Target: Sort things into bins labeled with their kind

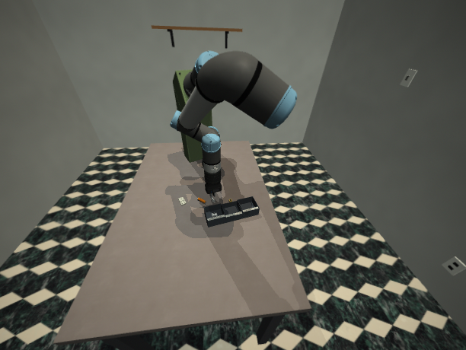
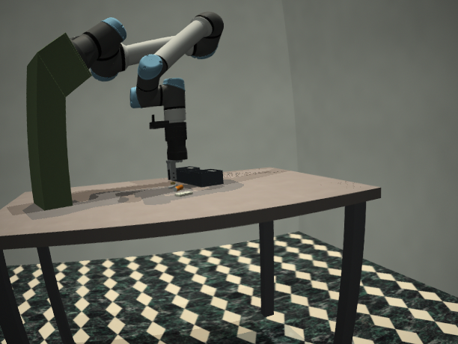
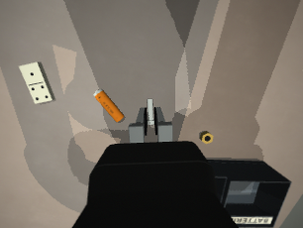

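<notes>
My gripper (image 1: 212,198) (image 2: 172,179) (image 3: 151,115) is partly open, its fingertips a little above the table. A slim pale thing (image 2: 171,186) (image 3: 151,108) shows between the fingertips in the wrist view, held clear of the table. An orange cylinder (image 1: 201,200) (image 2: 179,187) (image 3: 109,106) lies left of it in the wrist view. A white domino (image 1: 182,201) (image 2: 183,193) (image 3: 36,82) lies farther left. A small brass nut (image 1: 230,200) (image 3: 211,138) lies right of the gripper. Three joined dark bins (image 1: 233,220) (image 2: 211,179) stand beyond; one label begins "BATTER".
Something small and pale (image 1: 214,214) shows in the left bin in the top view. The other labels are too small to read. The green pedestal (image 1: 193,152) (image 2: 49,149) bears the arm at the back of the table (image 1: 164,274) (image 2: 299,194). The bins stand close to the gripper.
</notes>
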Controlling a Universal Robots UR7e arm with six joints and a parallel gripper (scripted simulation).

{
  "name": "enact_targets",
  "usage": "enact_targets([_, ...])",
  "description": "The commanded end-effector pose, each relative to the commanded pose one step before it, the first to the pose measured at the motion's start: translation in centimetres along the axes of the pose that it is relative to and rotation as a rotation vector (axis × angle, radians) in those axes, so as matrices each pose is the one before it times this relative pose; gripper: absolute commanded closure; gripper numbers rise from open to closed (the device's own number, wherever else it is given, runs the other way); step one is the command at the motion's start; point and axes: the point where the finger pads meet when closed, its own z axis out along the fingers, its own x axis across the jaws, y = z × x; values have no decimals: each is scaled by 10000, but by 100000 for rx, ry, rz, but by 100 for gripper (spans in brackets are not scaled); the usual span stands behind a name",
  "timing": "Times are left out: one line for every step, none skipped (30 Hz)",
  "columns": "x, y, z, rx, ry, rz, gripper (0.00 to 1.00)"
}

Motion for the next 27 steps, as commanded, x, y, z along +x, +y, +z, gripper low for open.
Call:
enact_targets([-316, 510, -18967, -25, 17, -53, 68])
enact_targets([0, 0, 0, 0, 0, 0, 68])
enact_targets([0, 0, 0, 0, 0, 0, 68])
enact_targets([-2, 2, -3334, 1, 0, 0, 68])
enact_targets([1, -3, -3330, 0, 0, 0, 68])
enact_targets([1, -3, -3330, 0, 0, 0, 68])
enact_targets([1, -3, -3329, 0, 0, 0, 68])
enact_targets([-1, 2, -2, 0, 0, 0, 68])
enact_targets([-1, 2, -2, 0, 0, 0, 68])
enact_targets([31, -37, 51, -2, -2, 0, 68])
enact_targets([-9, 11, -14, 1, 0, 0, 68])
enact_targets([-7, 8, -11, 1, 0, 0, 68])
enact_targets([-5, 6, -8, 0, 0, 0, 68])
enact_targets([-4, 5, -6, 0, 0, 0, 68])
enact_targets([-3, 4, -5, 0, 0, 0, 68])
enact_targets([-2, 3, -4, 0, 0, 0, 68])
enact_targets([-2, 2, -3, 0, 0, 0, 68])
enact_targets([29, -27, 55, -2, -1, 0, 68])
enact_targets([0, 0, 0, 0, 0, 0, 68])
enact_targets([0, 0, 0, 0, 0, 0, 68])
enact_targets([-18, 17, -35, 1, 1, 0, 68])
enact_targets([-3, 3, -6, 0, 0, 0, 68])
enact_targets([-2, 2, -5, 0, 0, 0, 68])
enact_targets([-2, 2, -4, 0, 0, 0, 68])
enact_targets([-2, 2, -3, 0, 0, 0, 68])
enact_targets([-6, 17, 80, -11, -10, -1, 38])
enact_targets([0, -3, -20, 2, 2, 0, 38])
